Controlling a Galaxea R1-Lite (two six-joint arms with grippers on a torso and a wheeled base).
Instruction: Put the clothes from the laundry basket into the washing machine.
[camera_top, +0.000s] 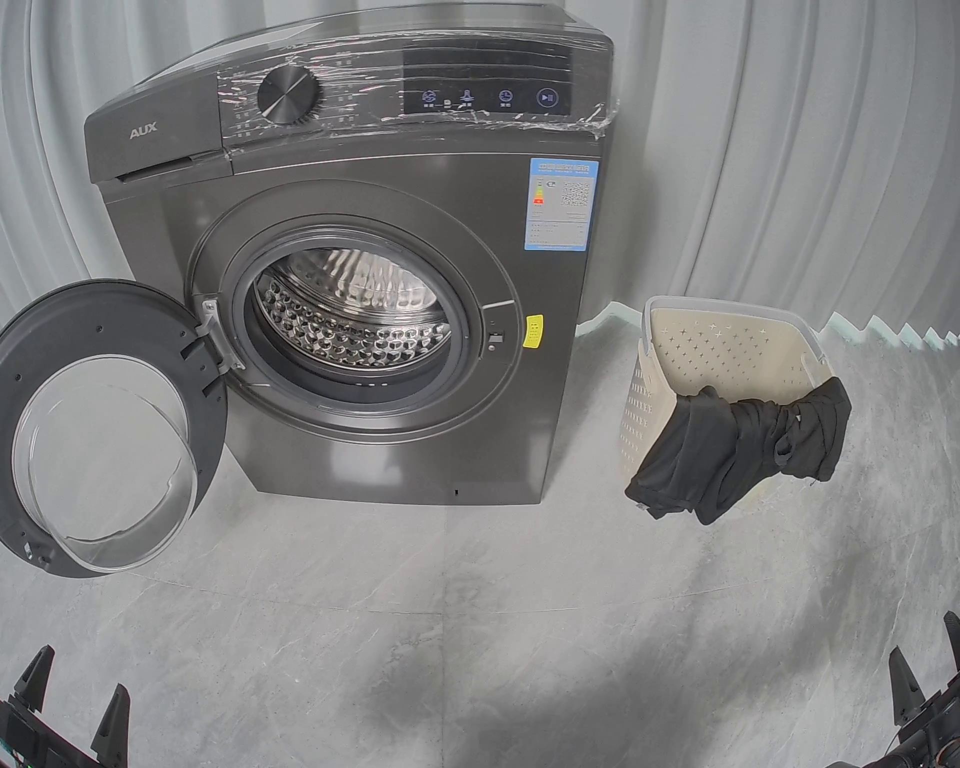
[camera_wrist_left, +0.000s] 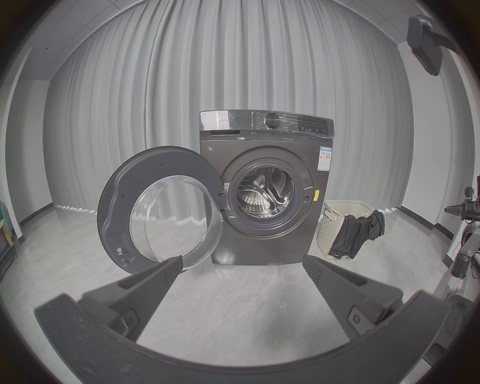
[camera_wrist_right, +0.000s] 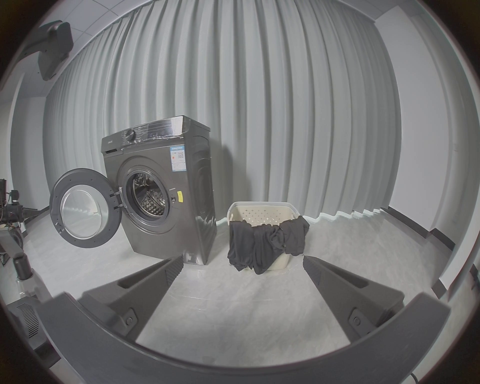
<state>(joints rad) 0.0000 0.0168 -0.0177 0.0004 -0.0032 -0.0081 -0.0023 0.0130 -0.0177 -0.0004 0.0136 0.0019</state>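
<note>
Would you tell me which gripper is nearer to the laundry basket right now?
Right. The right gripper is across bare floor from the laundry basket; the left gripper is farther over, before the open door of the washing machine.

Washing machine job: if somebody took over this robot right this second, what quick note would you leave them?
Left pincer: open, empty, high over the floor.
Right pincer: open, empty, high over the floor, well short of the basket.
Washing machine: door swung wide open; no clothes seen in the drum.
Laundry basket: on the floor to the robot's right of the machine, with dark clothes draped over its front rim.
Done: nothing loaded yet.
Left: grab the clothes and put them in the drum.
</note>
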